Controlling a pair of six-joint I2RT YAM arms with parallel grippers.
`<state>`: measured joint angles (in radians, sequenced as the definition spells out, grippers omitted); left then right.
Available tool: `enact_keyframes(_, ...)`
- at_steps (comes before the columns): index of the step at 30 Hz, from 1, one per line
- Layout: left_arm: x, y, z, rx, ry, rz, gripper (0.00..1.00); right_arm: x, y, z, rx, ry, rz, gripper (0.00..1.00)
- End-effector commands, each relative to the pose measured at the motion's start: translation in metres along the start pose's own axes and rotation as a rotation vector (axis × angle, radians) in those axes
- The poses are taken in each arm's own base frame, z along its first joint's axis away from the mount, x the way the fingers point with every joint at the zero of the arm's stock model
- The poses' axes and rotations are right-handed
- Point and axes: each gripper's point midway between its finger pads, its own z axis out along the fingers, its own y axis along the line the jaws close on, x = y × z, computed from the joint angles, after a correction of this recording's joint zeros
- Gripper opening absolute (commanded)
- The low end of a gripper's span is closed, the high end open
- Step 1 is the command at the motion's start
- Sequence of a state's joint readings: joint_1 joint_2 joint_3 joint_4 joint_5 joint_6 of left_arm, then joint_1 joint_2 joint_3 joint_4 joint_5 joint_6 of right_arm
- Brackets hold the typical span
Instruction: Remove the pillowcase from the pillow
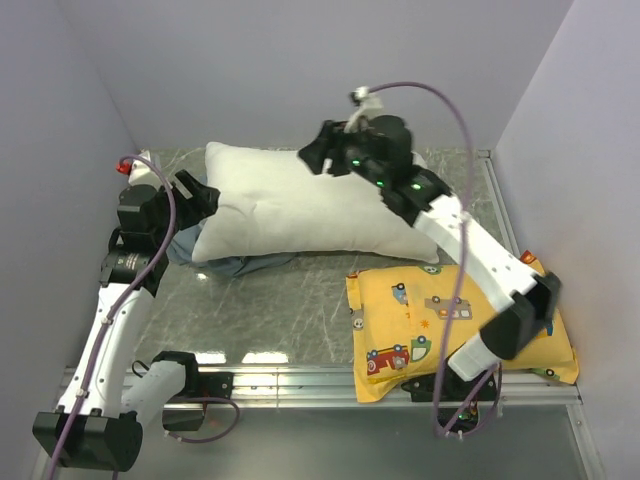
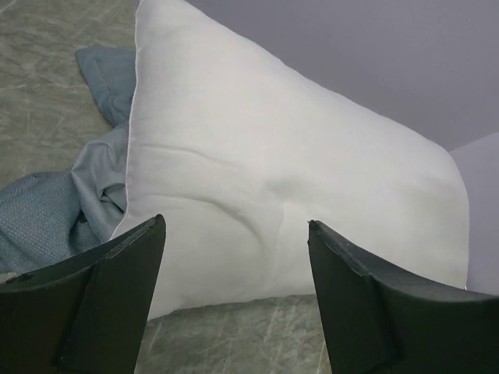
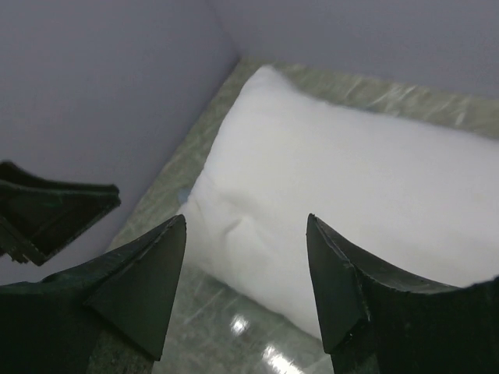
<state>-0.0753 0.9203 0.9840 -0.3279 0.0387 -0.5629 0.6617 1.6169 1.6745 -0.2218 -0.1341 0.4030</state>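
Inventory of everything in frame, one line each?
pillow: 1, plain white, back centre of table, bare
pillowcase: 1, blue-grey, bunched at the pillow's near-left corner, partly under it
yellow pillow: 1, cartoon-vehicle print, near right, under the right arm
small red object: 1, far-left corner, too small to identify
table: 1, grey-green marbled
left gripper: 1, black, open, facing the pillow's left end
right gripper: 1, black, open, above the pillow's far edge

Soft even lighting overall, couple glare spots on the table, and the pillow looks blurry and washed-out in right wrist view.
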Motion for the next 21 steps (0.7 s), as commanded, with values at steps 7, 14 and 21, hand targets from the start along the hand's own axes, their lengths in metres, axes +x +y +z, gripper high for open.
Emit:
enact_keyframes(7,-0.013,-0.023,-0.018,0.12,-0.048,0.051,0.8,0.011,-0.085,-0.116,0.279,-0.167,0.003,0.75)
enact_keyframes(14,-0.007,-0.027,-0.026,0.173,-0.074,0.063,0.82,0.031,-0.102,-0.133,0.308,-0.172,0.016,0.78)
enact_keyframes(21,-0.005,-0.023,-0.028,0.16,-0.069,0.079,0.81,0.038,-0.101,-0.119,0.279,-0.132,0.016,0.78)
